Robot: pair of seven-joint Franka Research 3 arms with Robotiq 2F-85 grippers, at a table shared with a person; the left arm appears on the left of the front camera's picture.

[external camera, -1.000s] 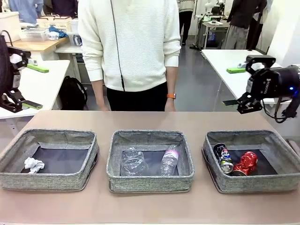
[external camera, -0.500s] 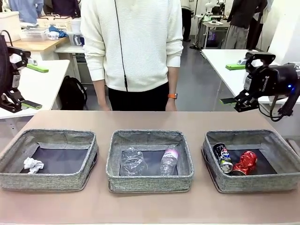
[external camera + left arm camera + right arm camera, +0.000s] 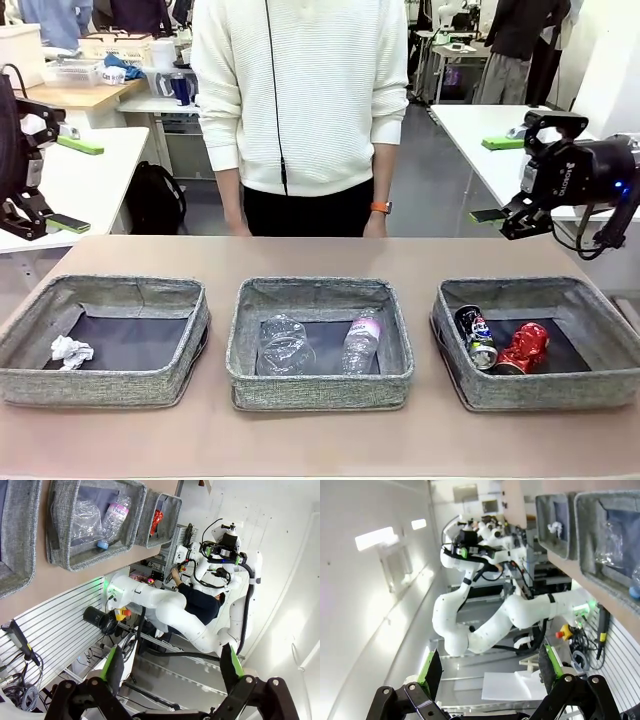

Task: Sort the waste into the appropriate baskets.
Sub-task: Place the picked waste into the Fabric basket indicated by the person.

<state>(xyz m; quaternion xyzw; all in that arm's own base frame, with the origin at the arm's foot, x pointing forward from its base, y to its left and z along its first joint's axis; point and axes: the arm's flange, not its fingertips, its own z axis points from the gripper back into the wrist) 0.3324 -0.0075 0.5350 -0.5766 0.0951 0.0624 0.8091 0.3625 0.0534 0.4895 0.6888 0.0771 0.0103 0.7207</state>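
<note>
Three grey woven baskets stand in a row. The left basket (image 3: 100, 385) holds a crumpled white paper ball (image 3: 72, 351). In the middle basket (image 3: 320, 388) lie a clear bottle (image 3: 283, 345) and a pink-labelled bottle (image 3: 362, 342). A dark printed can (image 3: 478, 336) and a crushed red can (image 3: 524, 348) rest in the right basket (image 3: 540, 392). My left gripper (image 3: 72, 185) hangs open and empty at the far left, above table height. My right gripper (image 3: 497, 182) is open and empty at the far right. From the wrists, the left gripper (image 3: 172, 665) and right gripper (image 3: 489, 667) show spread fingers with nothing between them.
A person in a white sweater (image 3: 300, 100) stands at the table's far edge, arms hanging down. Bare tabletop (image 3: 320, 255) runs between the baskets and the person. White tables stand behind at both sides.
My right gripper has barely moved. The person has shifted to the right. The left arm and the waste in the baskets have stayed put.
</note>
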